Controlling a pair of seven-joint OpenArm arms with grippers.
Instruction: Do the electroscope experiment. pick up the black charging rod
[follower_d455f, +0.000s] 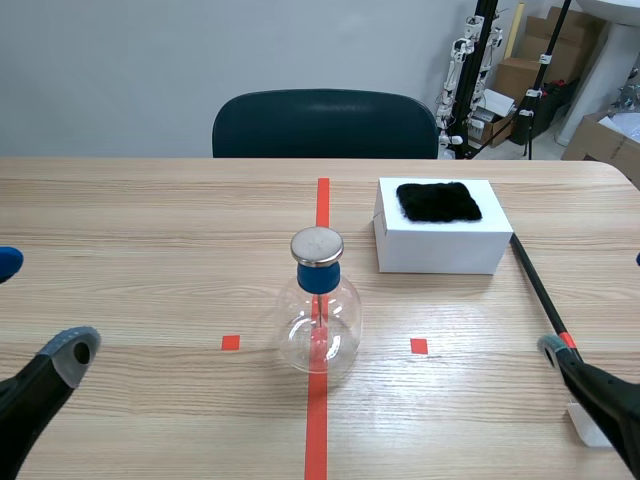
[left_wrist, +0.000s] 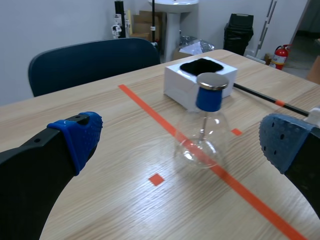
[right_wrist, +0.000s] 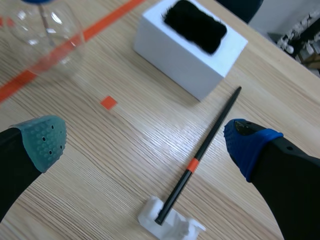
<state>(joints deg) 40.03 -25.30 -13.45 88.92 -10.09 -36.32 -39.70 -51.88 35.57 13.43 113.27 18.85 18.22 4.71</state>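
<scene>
I have the right tool (right_wrist: 145, 145) released above the black charging rod (right_wrist: 200, 155), whose end is propped on a white stand (follower_d455f: 590, 428) at the scene view's lower right for easy grabbing.

Black charging rod (right_wrist: 205, 145), one orange-red band round it, beside a white holder (right_wrist: 172, 226). White box (follower_d455f: 440, 250), black fuzzy pad (follower_d455f: 438, 201) on top. Clear glass flask (follower_d455f: 318, 325), blue collar, silver cap. Pale wood-grain counter (follower_d455f: 130, 250), orange-red tape marks. Dark teal chair (follower_d455f: 325, 122). Right jaws' dotted pads (right_wrist: 45, 140): one grey-green, one blue.

Flask (left_wrist: 202, 137) ahead of wide-apart jaws (black rod (left_wrist: 260, 95) lies beyond).
</scene>
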